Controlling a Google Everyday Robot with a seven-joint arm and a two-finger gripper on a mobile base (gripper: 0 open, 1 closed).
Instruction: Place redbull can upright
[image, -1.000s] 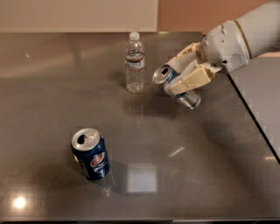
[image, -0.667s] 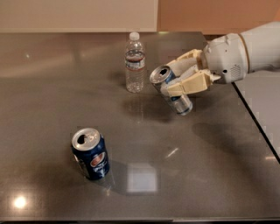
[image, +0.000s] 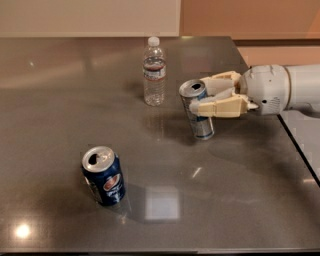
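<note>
The redbull can (image: 196, 111) is slim and silver-and-blue, with its silver top facing up and left. It stands nearly upright, leaning slightly, with its base at or just above the grey table (image: 60, 100) right of centre. My gripper (image: 202, 97) reaches in from the right on a white arm, its cream fingers (image: 220, 107) shut around the can's upper body.
A clear water bottle (image: 154, 71) with a white cap stands just left of and behind the can. A wider dark-blue Pepsi can (image: 103, 175) stands open at the front left. The table's right edge (image: 300, 150) runs close under the arm.
The gripper has moved slightly down with the can. The can has turned from strongly tilted to nearly upright.
</note>
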